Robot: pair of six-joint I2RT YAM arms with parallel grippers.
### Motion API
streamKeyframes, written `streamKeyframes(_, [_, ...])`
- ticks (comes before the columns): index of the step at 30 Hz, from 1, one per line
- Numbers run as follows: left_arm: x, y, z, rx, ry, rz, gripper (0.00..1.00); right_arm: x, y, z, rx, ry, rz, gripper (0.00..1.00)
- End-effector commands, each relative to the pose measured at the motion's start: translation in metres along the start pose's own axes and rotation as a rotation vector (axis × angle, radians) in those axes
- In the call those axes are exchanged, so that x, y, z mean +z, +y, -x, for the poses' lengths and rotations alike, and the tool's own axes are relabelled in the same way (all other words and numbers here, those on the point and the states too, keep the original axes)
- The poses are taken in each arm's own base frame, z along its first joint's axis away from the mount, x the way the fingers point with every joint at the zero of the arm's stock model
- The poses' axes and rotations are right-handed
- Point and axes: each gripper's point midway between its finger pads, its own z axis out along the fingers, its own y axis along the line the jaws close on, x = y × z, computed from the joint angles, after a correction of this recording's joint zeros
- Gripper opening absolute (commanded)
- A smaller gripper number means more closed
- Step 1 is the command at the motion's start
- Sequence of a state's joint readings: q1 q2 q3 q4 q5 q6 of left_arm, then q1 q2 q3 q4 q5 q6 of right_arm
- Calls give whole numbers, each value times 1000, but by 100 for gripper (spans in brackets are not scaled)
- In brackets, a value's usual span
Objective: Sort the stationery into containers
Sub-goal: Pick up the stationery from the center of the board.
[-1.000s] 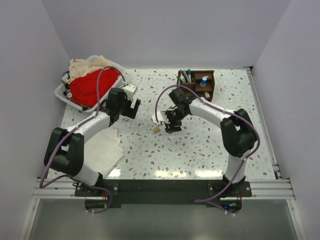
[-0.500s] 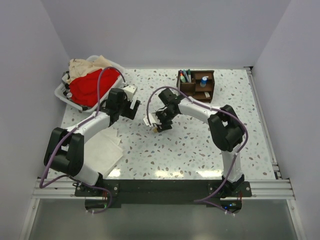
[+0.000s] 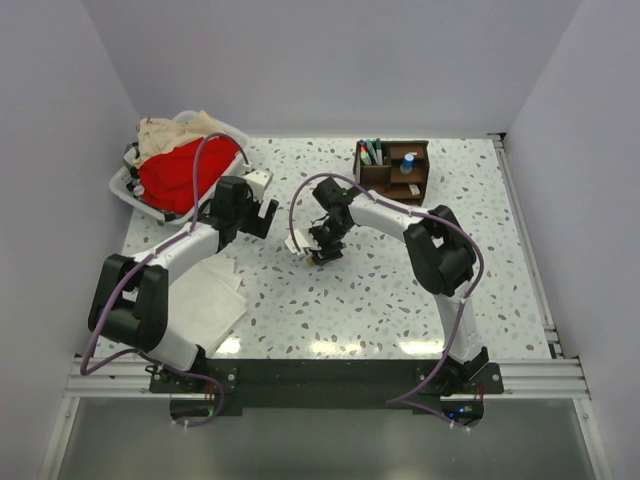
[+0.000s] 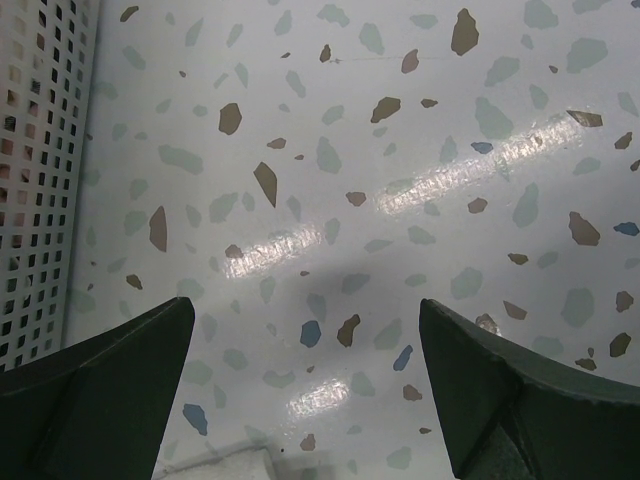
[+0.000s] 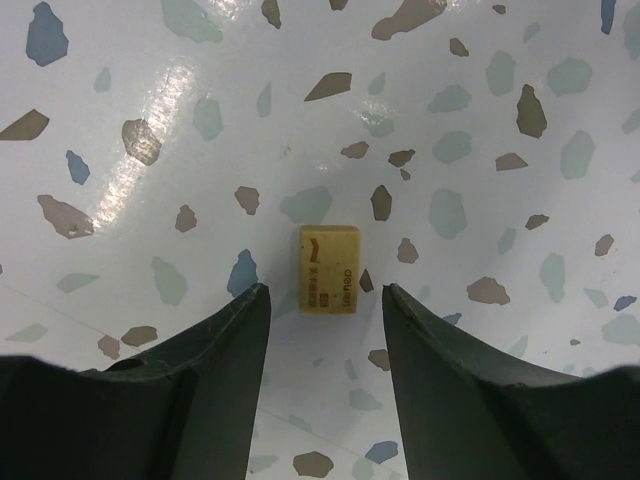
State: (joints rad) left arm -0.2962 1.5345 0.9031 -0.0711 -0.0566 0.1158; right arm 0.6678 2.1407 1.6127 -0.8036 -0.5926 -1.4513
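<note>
Right wrist view: my right pincer gapes apart, straddling the tan eraser at mid-frame on the table. Closing too high could clip its edge and flick it away.

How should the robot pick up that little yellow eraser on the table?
Pinch the eraser across its two long sides, coming straight down from above. It lies flat on the table, so the sides are probably the only faces to squeeze. The right gripper is open, one finger beside each long side, so it seems lined up.
</note>
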Motion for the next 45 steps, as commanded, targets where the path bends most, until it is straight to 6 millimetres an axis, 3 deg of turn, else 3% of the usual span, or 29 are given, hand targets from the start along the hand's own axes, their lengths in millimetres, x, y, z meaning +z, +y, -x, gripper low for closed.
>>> streamKeyframes(1, [3, 6, 10, -8, -28, 13, 100, -4, 0, 8, -39, -12, 7, 51])
streamKeyframes(21, [7, 7, 13, -15, -24, 11, 100, 3, -4, -8, 0, 26, 7, 44])
streamKeyframes(27, [8, 8, 14, -17, -24, 9, 100, 4, -7, -12, 27, 30, 11, 36])
streamKeyframes(32, [8, 8, 14, -18, -23, 6, 100, 3, -2, -12, 39, 39, 26, 23])
streamKeyframes(38, [9, 7, 18, -21, -32, -1, 100, -14, 0, -13, 116, 36, -39, 16])
streamKeyframes(45, [10, 3, 20, -35, -42, -23, 100, -56, -16, -8, 309, -3, -206, 12])
